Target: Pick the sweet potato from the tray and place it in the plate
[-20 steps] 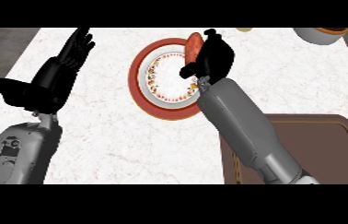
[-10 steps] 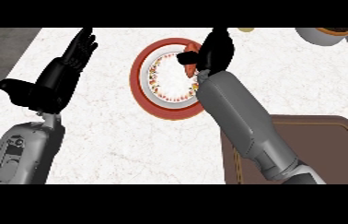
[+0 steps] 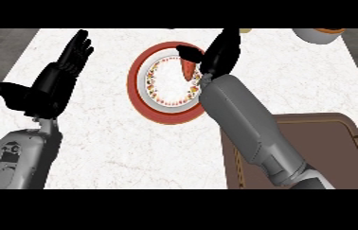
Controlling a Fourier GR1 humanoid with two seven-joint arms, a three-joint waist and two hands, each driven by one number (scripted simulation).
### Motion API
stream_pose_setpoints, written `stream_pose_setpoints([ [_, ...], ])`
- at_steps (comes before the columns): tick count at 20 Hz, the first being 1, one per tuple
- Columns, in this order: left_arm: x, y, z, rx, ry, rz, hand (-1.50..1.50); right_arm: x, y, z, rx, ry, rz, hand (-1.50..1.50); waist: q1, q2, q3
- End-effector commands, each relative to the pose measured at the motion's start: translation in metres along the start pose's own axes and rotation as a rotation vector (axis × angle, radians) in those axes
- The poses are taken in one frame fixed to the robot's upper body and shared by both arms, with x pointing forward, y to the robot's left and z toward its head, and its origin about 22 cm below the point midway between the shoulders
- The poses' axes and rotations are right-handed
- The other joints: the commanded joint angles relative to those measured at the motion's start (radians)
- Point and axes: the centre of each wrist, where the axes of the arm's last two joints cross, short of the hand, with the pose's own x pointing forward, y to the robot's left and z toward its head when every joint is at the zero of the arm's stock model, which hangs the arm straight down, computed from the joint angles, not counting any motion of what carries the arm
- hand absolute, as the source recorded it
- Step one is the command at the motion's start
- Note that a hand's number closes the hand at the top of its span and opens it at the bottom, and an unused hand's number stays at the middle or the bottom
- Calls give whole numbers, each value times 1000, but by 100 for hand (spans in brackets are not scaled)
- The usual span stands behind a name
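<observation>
— What is seen, starting with the largest thing?

— A white marbled counter is spread across nearly the whole head view. At the lower right, a dark brown tray is laid on it, and part of the tray is hidden by the grey right forearm that is stretched over its left edge toward the middle of the counter.

— And the left arm?

— The left forearm is seen at the lower left edge. Above it, the left hand is held open with its fingers straight and pointed up; nothing is held in it, and it is kept well apart from the plate.

— Where is the plate found?

— A round plate with a red rim and a white, speckled centre is set near the top middle of the counter, between the two hands. Its right side is covered by the right wrist.

— How is the right hand shown?

— The right hand is placed over the plate's upper right rim. Its fingers are extended upward and its thumb is spread to the left, so it is seen as open, with nothing enclosed.

— And the sweet potato?

— The sweet potato, small and reddish-orange, is seen inside the plate, on its upper right part, just below the thumb. Whether it is touched by the thumb cannot be told.

— Anything smaller?

— A pale bowl is cut off by the top right corner.
</observation>
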Motion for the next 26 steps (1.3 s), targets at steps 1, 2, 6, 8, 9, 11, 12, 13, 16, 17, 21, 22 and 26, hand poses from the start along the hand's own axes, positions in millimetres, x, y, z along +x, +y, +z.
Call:
stream_pose_setpoints([
  [1,-5,2,9,28,30,-3,0,-20,0,17,-66,67,-141,-150,-43,-14,0],
  [2,-12,7,19,39,27,-13,0,-20,-1,19,-75,47,-161,-150,-50,-17,-1],
  [6,3,30,14,69,23,-14,0,-46,-11,45,-55,27,-212,-150,-74,-21,0],
  [8,-12,33,21,103,42,-29,0,-53,-26,54,-25,17,-192,-150,-106,-27,-1],
  [9,-17,17,14,90,57,-5,0,-60,-27,58,-39,14,-196,-150,-101,-23,-1],
  [11,-14,30,34,101,54,-26,0,-72,-50,62,-31,-3,-172,-150,-108,-28,-1],
  [12,-19,22,41,111,66,-31,0,-71,-51,79,-6,-2,-185,-150,-103,-29,-1],
  [13,-2,42,19,111,39,-29,0,-84,-57,83,-26,-1,-172,-150,-104,-23,-1],
  [16,-15,40,30,99,48,-15,0,-93,-104,81,-17,-12,-148,-150,-106,-23,-1],
  [17,-14,21,30,95,59,-24,0,-96,-104,104,-16,-7,-153,-150,-110,-25,-1],
  [21,-15,26,30,79,44,-5,0,-100,-148,103,-29,-16,-156,-150,-91,-18,-1],
  [22,-13,23,27,77,30,-11,0,-108,-143,91,-43,-19,-114,-150,-86,-16,0],
  [26,-7,28,32,103,32,-25,0,-113,-183,116,-68,-30,-63,-150,-92,-18,-1],
])
